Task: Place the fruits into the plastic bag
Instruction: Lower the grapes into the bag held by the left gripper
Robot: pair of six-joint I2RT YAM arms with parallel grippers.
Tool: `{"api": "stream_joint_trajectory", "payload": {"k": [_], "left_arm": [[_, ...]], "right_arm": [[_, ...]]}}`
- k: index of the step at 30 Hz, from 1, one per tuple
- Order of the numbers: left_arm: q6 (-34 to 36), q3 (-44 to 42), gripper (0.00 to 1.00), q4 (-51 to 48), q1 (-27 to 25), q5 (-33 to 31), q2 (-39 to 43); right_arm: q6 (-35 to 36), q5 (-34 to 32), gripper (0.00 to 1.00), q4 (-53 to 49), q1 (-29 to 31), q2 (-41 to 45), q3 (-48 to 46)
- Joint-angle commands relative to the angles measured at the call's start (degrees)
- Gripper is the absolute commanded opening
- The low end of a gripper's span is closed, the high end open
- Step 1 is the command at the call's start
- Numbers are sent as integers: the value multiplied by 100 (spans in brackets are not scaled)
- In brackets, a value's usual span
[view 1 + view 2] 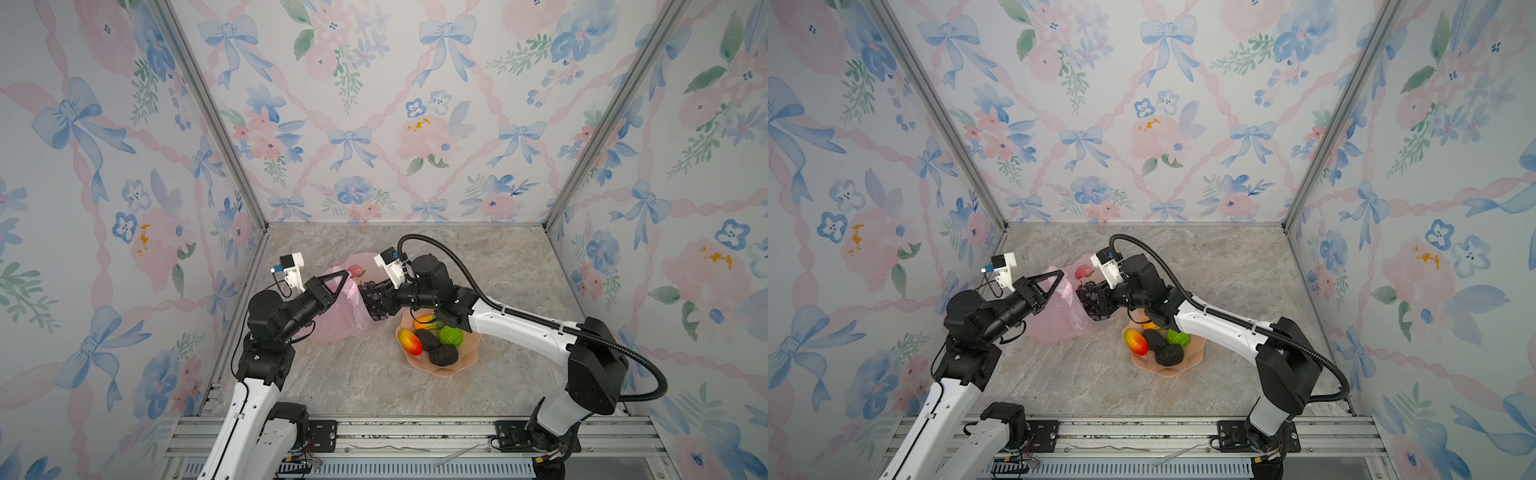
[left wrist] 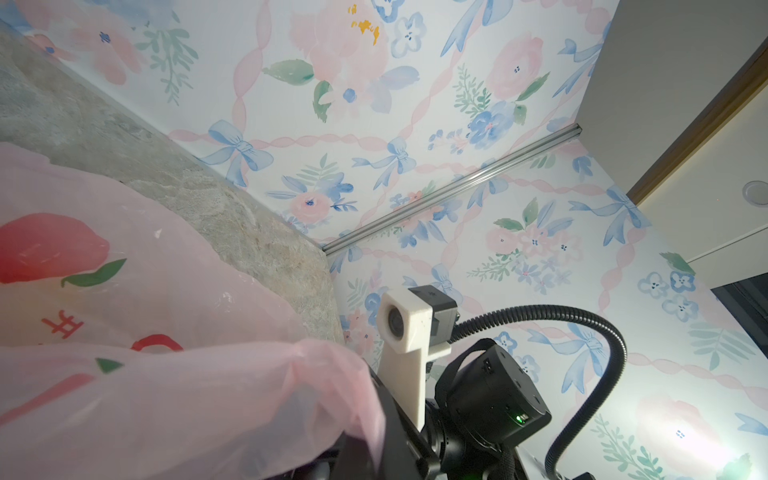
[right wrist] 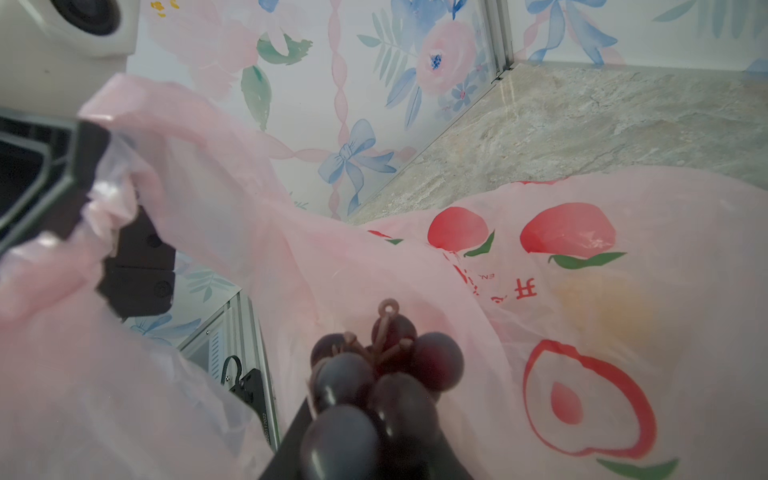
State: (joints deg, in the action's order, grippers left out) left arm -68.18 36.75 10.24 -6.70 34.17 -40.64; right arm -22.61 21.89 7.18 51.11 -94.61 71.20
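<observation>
Insertion step: the left end effector [image 1: 344, 276], pressed together on the rim of the thin translucent pink plastic bag [image 1: 334, 322], holds its mouth up; the right end effector [image 1: 375, 305], pinching the dark purple toy grape bunch [image 3: 374, 386] at that mouth, should next advance inside and release.

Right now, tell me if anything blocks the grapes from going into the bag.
Nothing visible does. The right gripper holds the grapes at what seems to be the mouth of the bag, and the left gripper pinches the rim up beside them. Ahead of the grapes lies only the bag's own plastic.
</observation>
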Motion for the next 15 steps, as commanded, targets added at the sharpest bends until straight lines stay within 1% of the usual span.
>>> {"api": "stream_joint_trajectory", "payload": {"k": [1,8,11,15], "left_arm": [[50,152,0,163,37,176,-18],[68,182,0,237,23,460,-14],[102,183,0,258,4,567,10],[130,169,0,267,-7,622,74]], "right_arm": [[223,251,29,-236,64,-154,73],[587,554,29,-933,158,-747,680],[699,365,29,-1371,129,-1119,1080],[533,188,29,-1626,33,-1507,1539]]}}
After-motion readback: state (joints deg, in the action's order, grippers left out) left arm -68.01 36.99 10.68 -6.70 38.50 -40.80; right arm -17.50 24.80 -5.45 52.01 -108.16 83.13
